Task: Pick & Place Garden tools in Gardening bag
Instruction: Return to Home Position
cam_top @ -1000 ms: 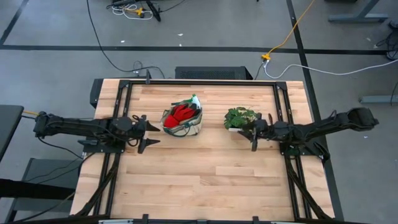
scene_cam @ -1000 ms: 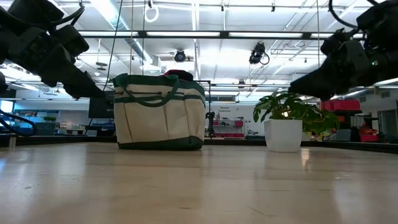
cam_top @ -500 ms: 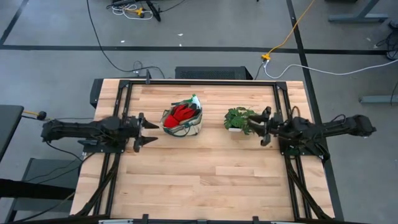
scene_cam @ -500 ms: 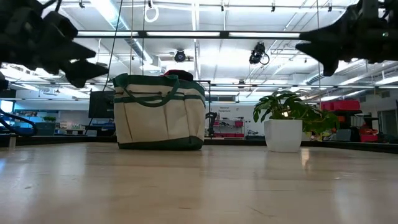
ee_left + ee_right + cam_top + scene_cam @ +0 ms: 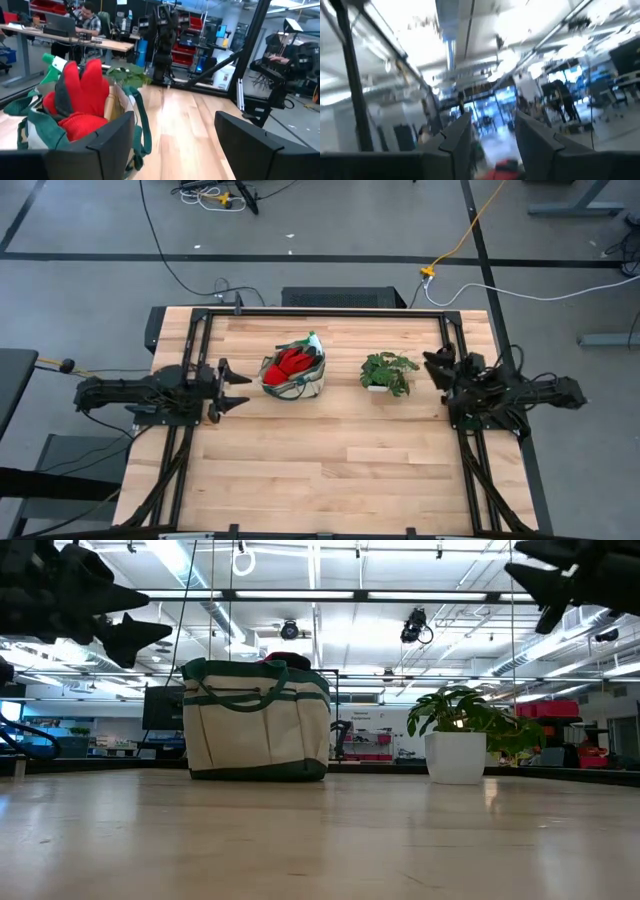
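The cream gardening bag (image 5: 293,375) with green trim stands on the table, far of centre. Red gloves (image 5: 292,361) and a green spray bottle's top (image 5: 51,67) stick out of its open mouth. The bag also shows in the low view (image 5: 257,720) and the left wrist view (image 5: 75,125). My left gripper (image 5: 232,388) is open and empty, left of the bag and above the table. My right gripper (image 5: 436,368) is open and empty, right of the potted plant, raised and pointing upward. Shears and rakes are not in view.
A leafy potted plant (image 5: 388,372) in a white pot (image 5: 455,756) stands right of the bag. Black frame rails (image 5: 190,370) run along the table's left, right and far sides. Bare wood (image 5: 330,470) fills the near half. A person sits at a desk (image 5: 87,17) beyond the table.
My left gripper has risen, still just left of the bag. My right gripper has drawn back from the plant toward the right edge, risen and tipped upward. The bag and plant have stayed put.
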`<state>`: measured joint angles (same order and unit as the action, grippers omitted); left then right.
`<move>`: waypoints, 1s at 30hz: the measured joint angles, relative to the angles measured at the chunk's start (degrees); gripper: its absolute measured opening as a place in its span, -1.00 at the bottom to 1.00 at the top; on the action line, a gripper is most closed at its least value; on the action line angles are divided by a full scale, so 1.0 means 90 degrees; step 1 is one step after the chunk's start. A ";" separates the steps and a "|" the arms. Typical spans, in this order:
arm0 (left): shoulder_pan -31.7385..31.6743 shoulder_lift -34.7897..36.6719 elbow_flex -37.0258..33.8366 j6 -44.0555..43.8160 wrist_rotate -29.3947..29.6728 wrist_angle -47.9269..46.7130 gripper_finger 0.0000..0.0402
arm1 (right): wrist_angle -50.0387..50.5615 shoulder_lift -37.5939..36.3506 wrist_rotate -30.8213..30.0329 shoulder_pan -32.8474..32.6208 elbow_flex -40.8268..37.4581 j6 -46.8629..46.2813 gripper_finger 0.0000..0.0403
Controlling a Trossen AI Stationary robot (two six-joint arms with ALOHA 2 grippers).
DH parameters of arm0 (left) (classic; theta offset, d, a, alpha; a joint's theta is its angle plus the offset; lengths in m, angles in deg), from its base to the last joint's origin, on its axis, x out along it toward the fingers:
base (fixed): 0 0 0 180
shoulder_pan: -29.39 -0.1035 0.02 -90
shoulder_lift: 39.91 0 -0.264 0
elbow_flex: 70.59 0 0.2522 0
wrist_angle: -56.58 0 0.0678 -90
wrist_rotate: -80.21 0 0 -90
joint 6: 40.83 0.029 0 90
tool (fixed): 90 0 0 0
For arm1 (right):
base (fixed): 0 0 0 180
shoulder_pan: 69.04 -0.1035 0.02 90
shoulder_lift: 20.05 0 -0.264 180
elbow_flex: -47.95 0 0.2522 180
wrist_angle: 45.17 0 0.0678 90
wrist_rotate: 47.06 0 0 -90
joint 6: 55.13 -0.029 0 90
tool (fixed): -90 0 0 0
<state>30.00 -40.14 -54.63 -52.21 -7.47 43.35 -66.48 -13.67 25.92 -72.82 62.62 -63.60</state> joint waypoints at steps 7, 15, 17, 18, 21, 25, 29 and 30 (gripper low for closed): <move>0.0002 -0.0001 -0.0184 0.0003 -0.0010 0.0166 0.39 | -0.0136 -0.0705 -0.0012 0.0389 0.0011 0.0006 -0.23; 0.0002 -0.0010 -0.0185 0.0003 -0.0001 0.0226 0.39 | -0.0235 -0.0683 -0.0053 0.0409 0.0010 0.0002 -0.23; 0.0002 -0.0007 -0.0186 0.0000 -0.0001 0.0226 0.39 | -0.0123 -0.0678 -0.0055 0.0409 0.0010 0.0002 -0.23; 0.0002 0.0002 -0.0187 0.0000 -0.0001 0.0226 0.39 | -0.0087 -0.0680 -0.0055 0.0409 0.0009 0.0002 -0.23; 0.0000 0.0002 -0.0187 0.0000 -0.0001 0.0231 0.39 | -0.0034 -0.0678 -0.0059 0.0409 0.0008 0.0002 -0.23; -0.0045 0.0002 -0.0189 0.0001 -0.0004 0.0236 0.39 | -0.0005 -0.0678 -0.0057 0.0409 0.0008 0.0000 -0.23; -0.0213 0.0022 -0.0189 0.0000 -0.0004 0.0234 0.39 | 0.0000 -0.0678 -0.0055 0.0409 0.0009 0.0001 -0.23; -0.0268 0.0027 -0.0192 0.0001 -0.0001 0.0248 0.39 | 0.0000 -0.0678 -0.0057 0.0409 0.0007 -0.0001 -0.23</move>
<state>27.58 -39.90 -56.36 -52.20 -7.49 45.59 -66.48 -19.78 25.41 -69.14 62.69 -63.60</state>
